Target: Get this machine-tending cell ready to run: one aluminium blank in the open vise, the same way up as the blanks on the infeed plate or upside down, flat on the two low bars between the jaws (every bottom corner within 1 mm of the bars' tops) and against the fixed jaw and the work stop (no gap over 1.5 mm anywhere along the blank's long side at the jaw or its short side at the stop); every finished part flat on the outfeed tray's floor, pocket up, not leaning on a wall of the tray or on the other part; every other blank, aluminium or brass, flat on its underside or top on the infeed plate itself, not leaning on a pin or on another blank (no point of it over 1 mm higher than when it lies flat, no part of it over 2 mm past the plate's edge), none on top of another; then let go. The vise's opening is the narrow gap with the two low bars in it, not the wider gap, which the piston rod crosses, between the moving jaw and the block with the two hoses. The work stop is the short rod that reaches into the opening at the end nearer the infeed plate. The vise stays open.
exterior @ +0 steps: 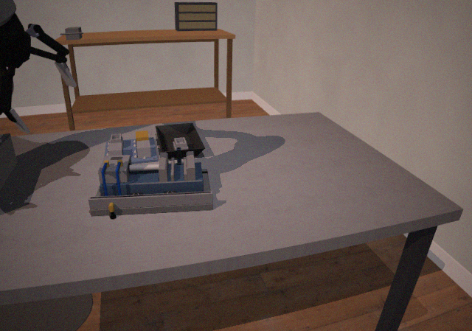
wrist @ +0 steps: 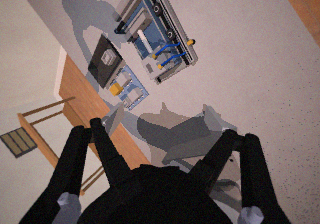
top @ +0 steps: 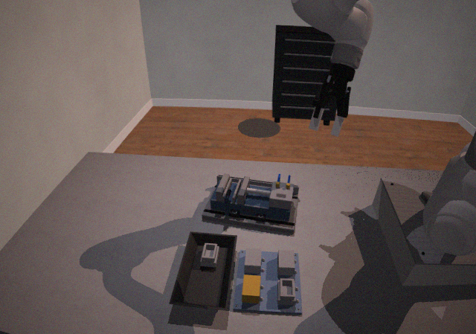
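My gripper [top: 326,126] [exterior: 46,105] [wrist: 163,111] is open and empty, high above the table's far right side. The blue vise [top: 251,203] [exterior: 152,175] [wrist: 150,29] stands mid-table. I see no blank in its narrow opening [top: 233,193] [exterior: 177,168]. The dark outfeed tray [top: 184,268] [exterior: 164,137] [wrist: 97,64] holds one finished part [top: 209,255] [exterior: 180,142], pocket up. The blue infeed plate [top: 268,284] [exterior: 129,144] [wrist: 137,86] carries two aluminium blanks [top: 252,261] [top: 286,262], a brass blank [top: 251,288] [exterior: 141,135] [wrist: 116,89] and a second finished part [top: 287,288] [exterior: 115,137], pocket up.
The arm's base and a grey bracket [top: 388,222] stand at the table's right edge. A black drawer cabinet [top: 300,73] stands on the floor behind. A wooden shelf [exterior: 144,34] with a small drawer box [exterior: 195,15] stands beyond the table.
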`<state>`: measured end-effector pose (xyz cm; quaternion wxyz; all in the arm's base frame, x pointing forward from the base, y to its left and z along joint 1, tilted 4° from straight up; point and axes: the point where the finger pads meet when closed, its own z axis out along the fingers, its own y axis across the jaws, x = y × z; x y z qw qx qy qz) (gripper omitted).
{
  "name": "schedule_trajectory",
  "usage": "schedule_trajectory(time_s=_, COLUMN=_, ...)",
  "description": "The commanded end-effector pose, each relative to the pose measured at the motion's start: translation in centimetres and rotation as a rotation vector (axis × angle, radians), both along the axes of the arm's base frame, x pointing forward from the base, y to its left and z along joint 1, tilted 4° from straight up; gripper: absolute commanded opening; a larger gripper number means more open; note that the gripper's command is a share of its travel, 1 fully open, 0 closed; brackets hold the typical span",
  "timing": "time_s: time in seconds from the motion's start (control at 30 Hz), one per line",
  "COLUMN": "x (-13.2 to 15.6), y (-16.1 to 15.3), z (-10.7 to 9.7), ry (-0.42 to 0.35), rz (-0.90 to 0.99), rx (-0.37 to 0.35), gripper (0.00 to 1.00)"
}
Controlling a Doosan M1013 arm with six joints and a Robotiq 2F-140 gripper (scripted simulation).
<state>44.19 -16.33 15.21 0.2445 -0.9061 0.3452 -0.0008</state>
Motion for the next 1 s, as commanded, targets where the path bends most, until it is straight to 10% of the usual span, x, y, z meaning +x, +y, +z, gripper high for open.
schedule_trajectory(time_s=0.0, x=2.0, y=3.6, z=-0.4, ry=0.014, rz=0.091, rx=-0.026, gripper=1.00)
schedule_trajectory(time_s=0.97, x=5.7, y=22.9, z=-4.2, ry=0.118, rz=0.429, rx=-0.277, gripper=1.00)
